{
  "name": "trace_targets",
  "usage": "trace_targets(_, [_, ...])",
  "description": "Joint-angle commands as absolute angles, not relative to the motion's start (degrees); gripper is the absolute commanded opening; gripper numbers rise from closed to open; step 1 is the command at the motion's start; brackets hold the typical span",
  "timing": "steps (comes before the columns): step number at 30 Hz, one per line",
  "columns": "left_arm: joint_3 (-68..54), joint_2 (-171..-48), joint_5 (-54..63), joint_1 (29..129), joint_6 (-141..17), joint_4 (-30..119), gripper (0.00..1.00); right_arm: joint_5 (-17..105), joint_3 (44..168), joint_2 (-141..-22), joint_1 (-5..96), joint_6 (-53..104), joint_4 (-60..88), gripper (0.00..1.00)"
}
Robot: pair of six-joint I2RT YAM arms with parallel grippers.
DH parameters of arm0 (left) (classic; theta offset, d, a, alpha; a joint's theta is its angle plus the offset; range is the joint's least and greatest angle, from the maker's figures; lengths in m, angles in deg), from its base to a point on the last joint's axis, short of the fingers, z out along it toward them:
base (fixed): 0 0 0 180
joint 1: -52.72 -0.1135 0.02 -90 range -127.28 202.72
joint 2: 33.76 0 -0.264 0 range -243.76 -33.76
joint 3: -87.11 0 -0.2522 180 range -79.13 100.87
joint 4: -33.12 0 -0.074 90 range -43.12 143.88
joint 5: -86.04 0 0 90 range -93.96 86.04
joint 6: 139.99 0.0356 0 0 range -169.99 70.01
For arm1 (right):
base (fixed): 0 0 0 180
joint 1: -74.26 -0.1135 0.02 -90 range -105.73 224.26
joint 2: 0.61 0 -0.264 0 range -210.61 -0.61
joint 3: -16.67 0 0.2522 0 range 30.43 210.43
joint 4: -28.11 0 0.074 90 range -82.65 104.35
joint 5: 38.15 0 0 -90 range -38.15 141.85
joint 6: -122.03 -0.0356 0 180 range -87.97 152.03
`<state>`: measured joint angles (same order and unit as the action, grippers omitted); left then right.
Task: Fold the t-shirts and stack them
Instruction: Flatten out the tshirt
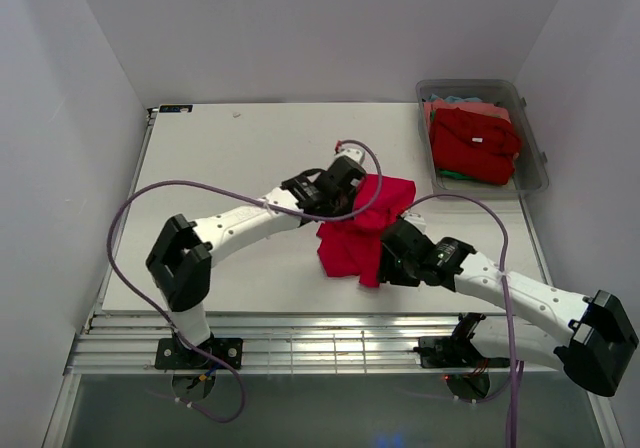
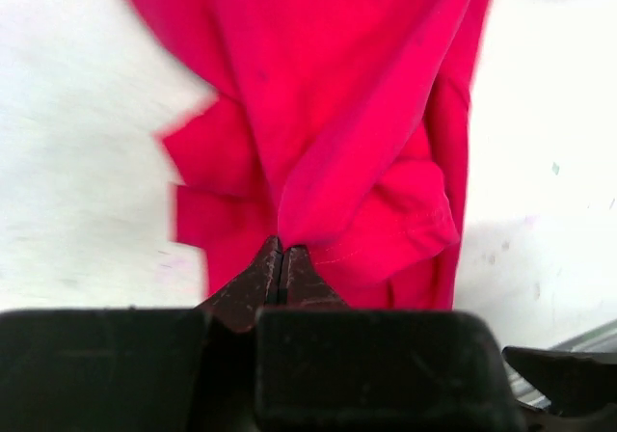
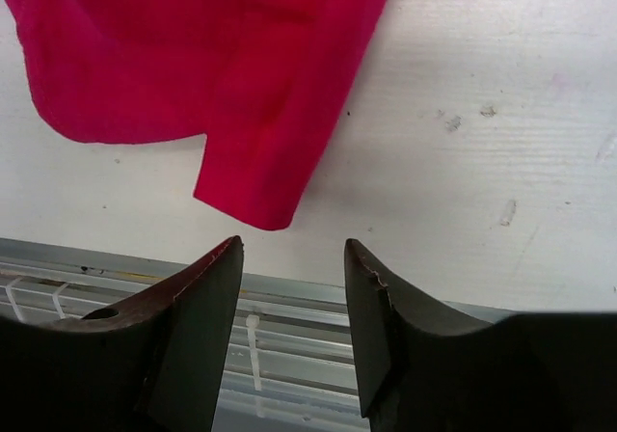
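A crimson-red t-shirt (image 1: pixel 352 238) lies bunched in the middle of the table, one end lifted off it. My left gripper (image 1: pixel 362 196) is shut on a fold of that shirt's upper part. In the left wrist view the dark fingertips meet at the left gripper (image 2: pixel 281 251), and the red cloth (image 2: pixel 357 114) hangs from them over the white table. My right gripper (image 1: pixel 382 260) sits at the shirt's near right edge. The right wrist view shows the right gripper (image 3: pixel 294 249) open and empty, with a corner of the red shirt (image 3: pixel 251 196) just beyond its tips.
A clear plastic bin (image 1: pixel 533 143) stands at the back right holding more red shirts (image 1: pixel 475 143), with bits of light blue, pink and green cloth under them. The table's near edge and metal rails (image 3: pixel 289 355) lie right below my right gripper. White walls enclose the table.
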<state>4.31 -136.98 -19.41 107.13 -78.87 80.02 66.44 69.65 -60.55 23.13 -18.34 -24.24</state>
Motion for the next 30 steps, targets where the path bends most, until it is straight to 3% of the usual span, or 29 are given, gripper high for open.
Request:
trace_targets(1, [7.4, -126.8, -21.3, 101.2, -76.1, 81.7, 0.0, 66.2, 70.7, -62.2, 22.8, -16.6, -18.0, 0.53])
trace_targets(14, [3.8, -121.9, -23.5, 99.3, -75.8, 83.1, 0.0, 64.3, 71.7, -79.6, 22.7, -11.9, -8.2, 0.51])
trace_targets(16, [4.0, -121.2, -23.7, 98.4, -75.7, 83.4, 0.0, 64.8, 71.7, -80.3, 22.7, -11.6, -8.1, 0.43])
trace_targets(17, [4.1, -120.8, -23.8, 97.7, -75.5, 83.5, 0.0, 65.0, 71.8, -80.5, 22.7, -11.6, -8.2, 0.33])
trace_targets(23, [5.2, -119.4, -25.0, 94.3, -74.9, 84.7, 0.0, 67.1, 71.9, -79.3, 22.7, -11.0, -12.8, 0.11])
trace_targets(30, [18.1, -118.9, -25.9, 82.1, -71.9, 89.6, 0.0, 81.1, 88.6, -70.8, 23.2, -8.0, -35.5, 0.08])
